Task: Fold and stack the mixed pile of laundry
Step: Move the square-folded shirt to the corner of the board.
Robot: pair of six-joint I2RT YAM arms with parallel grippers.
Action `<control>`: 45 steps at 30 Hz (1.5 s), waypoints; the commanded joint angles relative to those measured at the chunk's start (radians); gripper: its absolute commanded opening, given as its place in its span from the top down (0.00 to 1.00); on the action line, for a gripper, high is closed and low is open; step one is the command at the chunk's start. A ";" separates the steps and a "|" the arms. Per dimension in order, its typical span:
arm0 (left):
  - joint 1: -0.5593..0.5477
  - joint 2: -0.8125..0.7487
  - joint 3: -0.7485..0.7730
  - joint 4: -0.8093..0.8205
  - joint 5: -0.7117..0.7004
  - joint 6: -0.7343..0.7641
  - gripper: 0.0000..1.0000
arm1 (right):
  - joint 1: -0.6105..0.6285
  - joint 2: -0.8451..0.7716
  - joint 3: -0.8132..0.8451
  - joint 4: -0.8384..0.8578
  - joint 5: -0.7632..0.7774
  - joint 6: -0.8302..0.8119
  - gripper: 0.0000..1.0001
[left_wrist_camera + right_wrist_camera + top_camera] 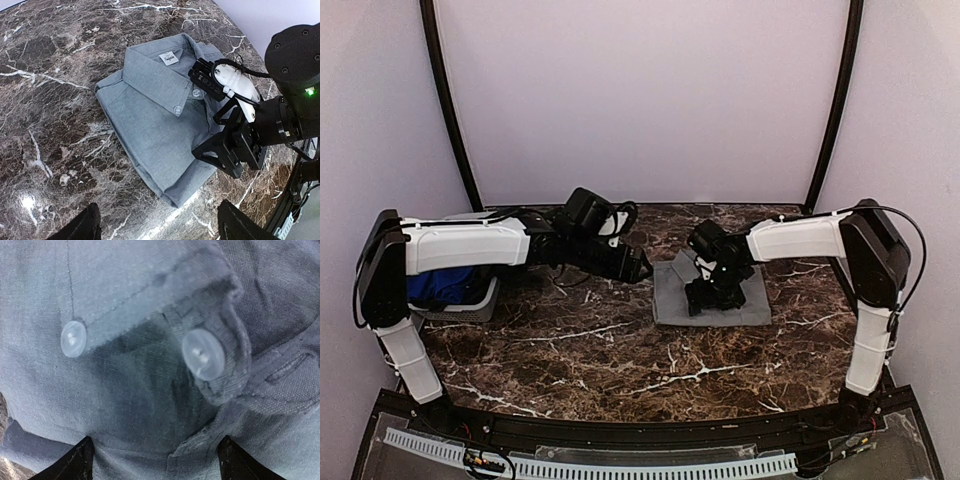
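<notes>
Your right gripper [157,466] has its jaws wide apart, close over the buttoned collar of the folded grey shirt [150,120], and it pinches no cloth. Your left gripper [160,229] is spread wide too and holds nothing. It hovers beside the shirt, which lies flat on the marble table [45,100].

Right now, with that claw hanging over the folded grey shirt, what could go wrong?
1. The right gripper is open and sits very close above the grey shirt, right at its collar button. A sideways move could catch that button and pull the fold apart.
2. The left gripper, also open, points toward the right one from nearby. The arms might bump if both move in.
</notes>
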 commanded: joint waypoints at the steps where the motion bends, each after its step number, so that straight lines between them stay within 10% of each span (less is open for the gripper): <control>1: 0.004 -0.075 -0.016 -0.036 -0.030 0.016 0.20 | -0.028 0.069 0.065 -0.026 0.070 -0.023 0.18; 13: 0.008 -0.135 0.000 -0.121 -0.107 0.066 0.19 | -0.386 0.155 0.122 0.042 -0.163 -0.246 0.22; 27: 0.040 -0.140 0.005 -0.154 -0.114 0.080 0.18 | -0.573 0.360 0.449 -0.191 0.072 -0.356 0.25; 45: 0.047 -0.153 0.005 -0.169 -0.109 0.084 0.18 | -0.261 0.145 0.455 -0.212 -0.064 -0.415 0.31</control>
